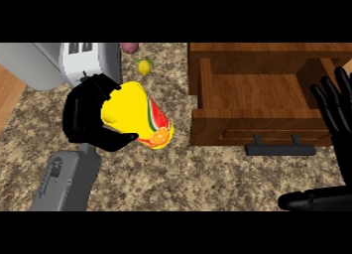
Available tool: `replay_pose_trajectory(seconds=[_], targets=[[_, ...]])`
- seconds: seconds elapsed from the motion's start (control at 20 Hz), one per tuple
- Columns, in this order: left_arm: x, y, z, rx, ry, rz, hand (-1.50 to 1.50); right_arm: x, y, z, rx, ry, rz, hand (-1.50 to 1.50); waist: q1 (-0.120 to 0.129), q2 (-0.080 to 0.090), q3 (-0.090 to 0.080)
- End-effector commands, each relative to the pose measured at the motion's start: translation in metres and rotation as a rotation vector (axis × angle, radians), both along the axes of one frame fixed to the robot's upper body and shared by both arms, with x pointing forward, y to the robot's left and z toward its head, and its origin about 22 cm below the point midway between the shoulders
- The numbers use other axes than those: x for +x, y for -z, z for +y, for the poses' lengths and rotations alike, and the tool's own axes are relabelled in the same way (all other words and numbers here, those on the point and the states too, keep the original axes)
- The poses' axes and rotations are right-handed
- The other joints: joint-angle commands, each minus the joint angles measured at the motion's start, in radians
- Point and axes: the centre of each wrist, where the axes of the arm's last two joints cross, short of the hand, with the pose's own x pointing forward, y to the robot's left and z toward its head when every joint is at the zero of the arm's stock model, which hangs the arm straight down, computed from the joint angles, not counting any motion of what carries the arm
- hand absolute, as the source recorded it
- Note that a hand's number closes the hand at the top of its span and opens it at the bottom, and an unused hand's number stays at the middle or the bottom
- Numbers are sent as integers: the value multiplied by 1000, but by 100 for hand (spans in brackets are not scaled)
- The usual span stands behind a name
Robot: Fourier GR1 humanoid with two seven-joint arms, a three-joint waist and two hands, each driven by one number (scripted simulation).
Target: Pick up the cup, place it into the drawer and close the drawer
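Two hands show in my head view. The left hand (87, 116) sits left of centre, its forearm coming up from the lower left, and its fingers (114, 143) are curled round the cup (131, 111), so I am holding it. The cup is yellow with a watermelon slice and an orange printed on its side. It lies tilted, one end toward the top of the frame and the printed end toward the lower right, over the speckled worktop (200, 173). I cannot tell whether it touches the worktop or hangs just above it.

The right hand (347, 124) stands at the right edge of the frame, fingers straight and spread, pointing up, holding nothing. It overlaps the right side of the drawer (255, 94) in my view; whether it touches the wood I cannot tell.

The drawer is pulled open in the upper right of the frame, a brown wooden box with a bare floor and a dark handle (279, 149) on its front, toward the bottom. The cup is outside the drawer, to its left, with a strip of worktop between them.

In the upper left is a grey toaster (69, 62), just above my left hand. Right of it, near the top edge, lie a small lemon (143, 66) and a reddish thing (129, 47), partly cut off, which I cannot identify.
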Motion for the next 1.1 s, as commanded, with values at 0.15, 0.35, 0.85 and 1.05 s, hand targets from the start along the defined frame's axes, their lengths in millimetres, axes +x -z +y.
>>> replay_pose_trajectory(seconds=[0.15, 0.35, 0.85, 1.05], targets=[[36, -65, -38, 39, 10, -38, 150, 1, 10, -4, -16, 14, -28, -150, -11, 4, 0], [36, -94, -64, 81, 3, -29, 150, 0, 4, -12, -3, 15, -9, -150, -11, 3, 0], [58, -122, -99, 154, 13, -7, 150, -8, 0, -20, -2, 10, -8, -150, -12, 2, 0], [74, -129, -130, 186, -1, 27, 150, 13, 17, -10, 9, -16, -1, -150, -18, 6, 0]])
